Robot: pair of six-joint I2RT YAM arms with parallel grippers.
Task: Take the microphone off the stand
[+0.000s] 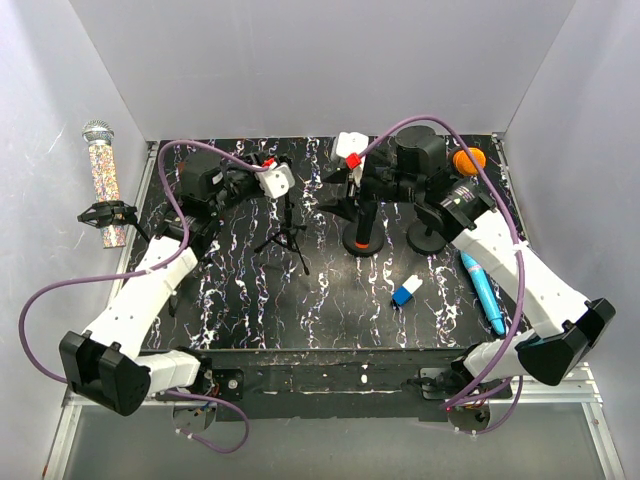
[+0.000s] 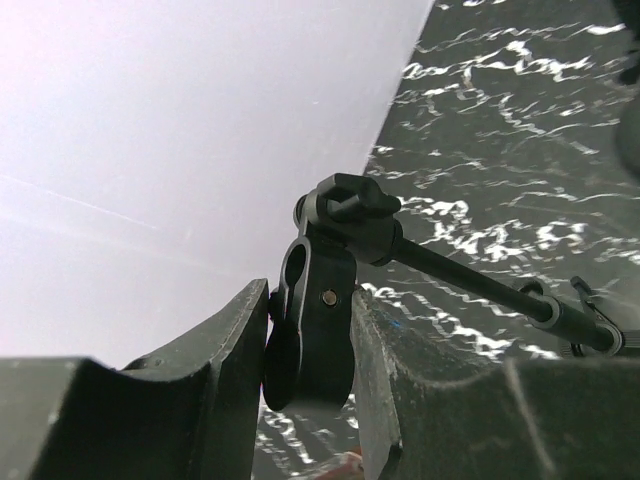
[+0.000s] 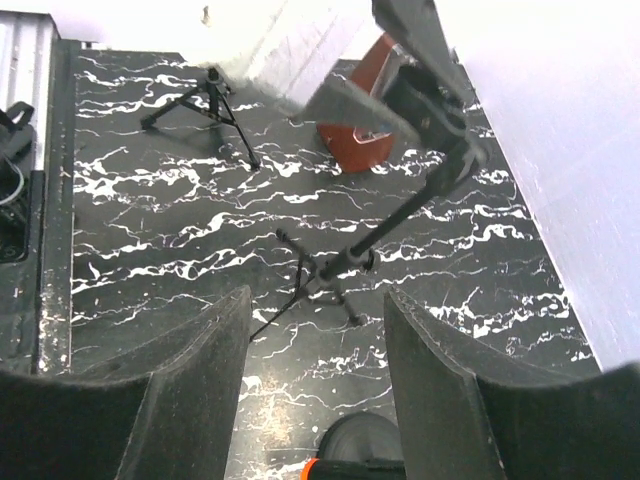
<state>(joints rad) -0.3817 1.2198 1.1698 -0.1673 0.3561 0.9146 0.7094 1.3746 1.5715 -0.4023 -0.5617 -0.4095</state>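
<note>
The microphone (image 1: 100, 165), with a glittery body and a silver head, stands upright at the far left in a black clip (image 1: 108, 213). The foot of its stand is hidden behind my left arm. A second black tripod stand (image 1: 287, 235) stands mid-table and carries no microphone. My left gripper (image 1: 268, 182) is shut on that stand's top clamp (image 2: 320, 290), far from the microphone. My right gripper (image 1: 360, 210) is open and empty above a black disc base (image 1: 362, 243). In the right wrist view the gripper (image 3: 317, 300) faces the tripod stand (image 3: 320, 280).
A second black disc base (image 1: 425, 238) stands to the right of the first. An orange ball (image 1: 468, 160) lies at the back right. A blue pen (image 1: 483, 290) and a small blue-and-white block (image 1: 405, 292) lie at the front right. White walls enclose the table.
</note>
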